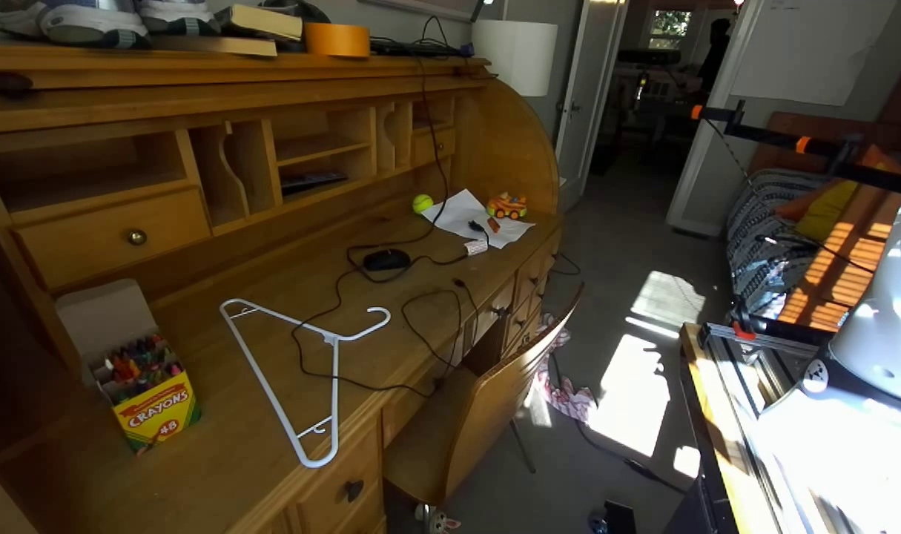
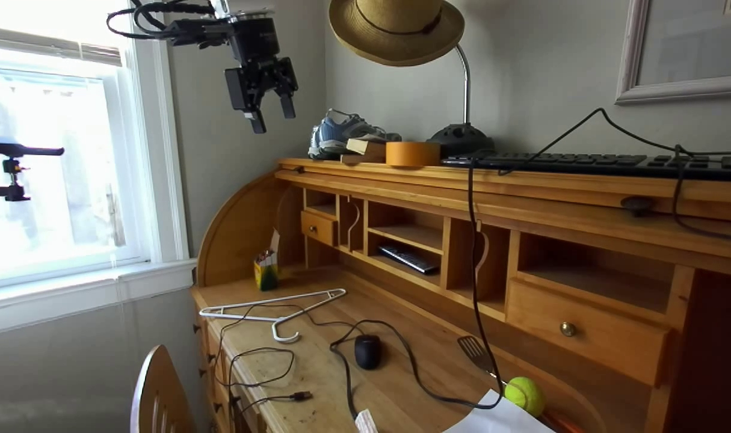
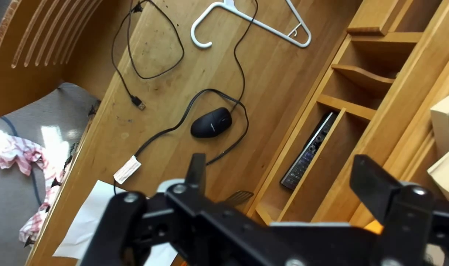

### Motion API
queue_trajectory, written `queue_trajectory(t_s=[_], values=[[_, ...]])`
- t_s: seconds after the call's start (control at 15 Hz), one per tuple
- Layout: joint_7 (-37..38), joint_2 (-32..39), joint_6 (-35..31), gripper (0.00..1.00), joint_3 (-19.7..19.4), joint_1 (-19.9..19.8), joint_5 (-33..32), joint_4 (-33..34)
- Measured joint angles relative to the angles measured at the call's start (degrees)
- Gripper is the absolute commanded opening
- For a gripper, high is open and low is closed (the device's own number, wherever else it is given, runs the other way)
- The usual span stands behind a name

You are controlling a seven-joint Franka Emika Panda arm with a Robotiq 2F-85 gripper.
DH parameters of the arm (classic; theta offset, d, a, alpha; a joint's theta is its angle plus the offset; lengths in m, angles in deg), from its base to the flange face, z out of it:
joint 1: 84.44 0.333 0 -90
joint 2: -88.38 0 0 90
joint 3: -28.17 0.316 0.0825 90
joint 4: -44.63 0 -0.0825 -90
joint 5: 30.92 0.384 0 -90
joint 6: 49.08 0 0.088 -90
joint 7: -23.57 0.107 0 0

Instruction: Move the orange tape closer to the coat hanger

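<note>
- The gripper (image 2: 274, 117) is held in the air above the desk (image 1: 235, 430), its fingers (image 3: 368, 181) spread wide apart; nothing is gripped between them.
- The orange tape (image 2: 413, 154) is seated on its flat side on the top ledge (image 1: 198, 70), close to the ledge's front edge, between the books (image 1: 261, 26) and the keyboard (image 2: 582, 160); a lamp base (image 2: 461, 139) is seen just behind it.
- In the wrist view the tape is mostly hidden — only a sliver of orange can be seen beside one finger.
- The coat hanger (image 1: 335, 408) is laid flat on the desktop, on a lower level than the tape and well apart from it; one of its corners is set near the front edge.
- By the end edge towards which the hanger's long bar is turned, the crayon box (image 1: 157, 411) is placed, its lid stood upright.
- The mouse (image 1: 387, 259) is set on the middle stretch of the desktop, between the hanger and the white paper (image 1: 461, 206).
- Near the opposite end edge the toy car (image 1: 507, 206) is seen at the paper's edge, and the tennis ball (image 1: 422, 204) is placed just beside the paper — towards the back edge.
- At the front edge a chair (image 1: 494, 400) is stood.
</note>
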Motion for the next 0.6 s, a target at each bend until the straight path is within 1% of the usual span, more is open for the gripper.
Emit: queue_trajectory(t_s=[0.2, 0.6], values=[[2.15, 2.7, -0.58, 1.0, -1.03, -0.02, -0.02, 3.1], [4.34, 13.62, -0.69, 1.0, -4.13, -0.26, 0.0, 15.9]])
